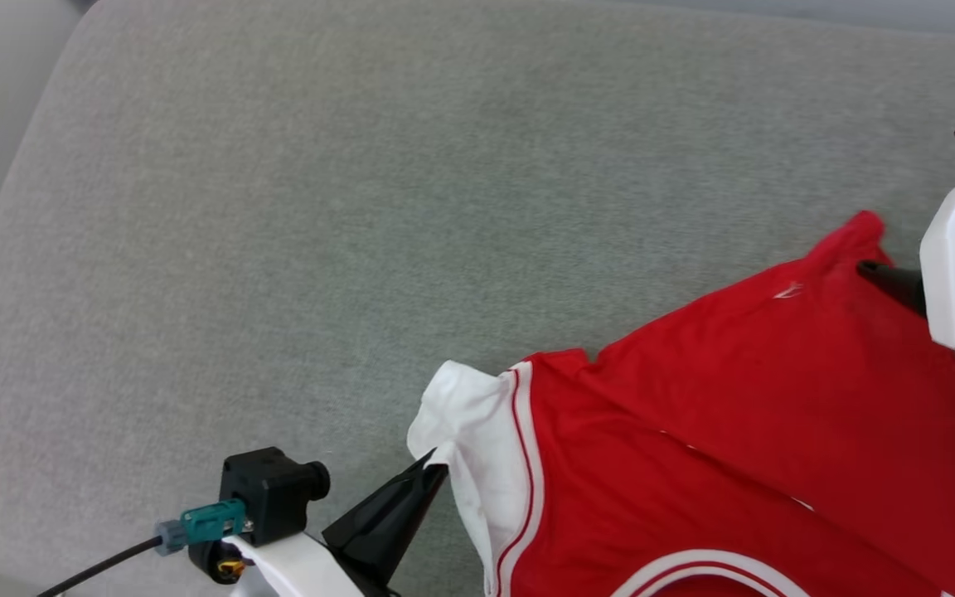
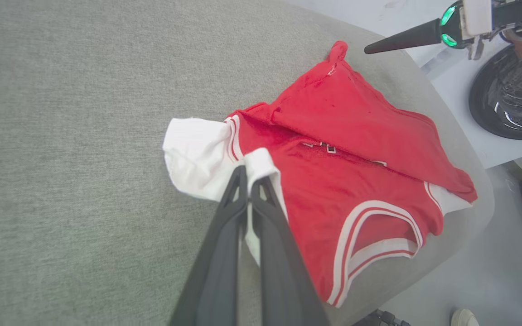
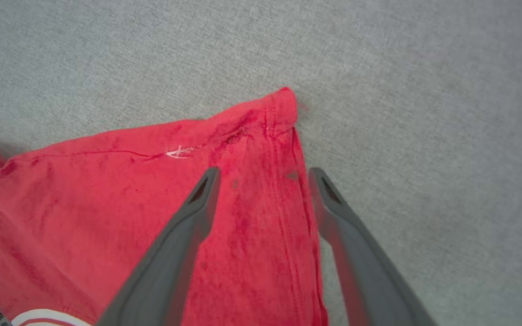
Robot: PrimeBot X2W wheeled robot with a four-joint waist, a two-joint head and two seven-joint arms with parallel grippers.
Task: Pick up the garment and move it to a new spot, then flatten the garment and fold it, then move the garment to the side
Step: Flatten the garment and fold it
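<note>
The garment [image 1: 776, 398], a red jersey with white sleeves and striped trim, lies folded over on the grey cushion at the lower right. My left gripper [image 1: 436, 466] meets its white sleeve; in the left wrist view the left gripper [image 2: 252, 174] is shut on a fold of that sleeve of the garment [image 2: 333, 181]. At the far red corner my right gripper [image 1: 869, 270] hovers. The right wrist view has the right gripper [image 3: 263, 174] open, its fingers astride the corner of the garment [image 3: 107, 203], gripping nothing.
The grey cushion [image 1: 361, 207] stretches far to the left and back. In the left wrist view its rounded edge [image 2: 478, 172] lies just past the shirt, with pale floor, a black round base [image 2: 505, 99] and a shoe [image 2: 465, 318] beyond.
</note>
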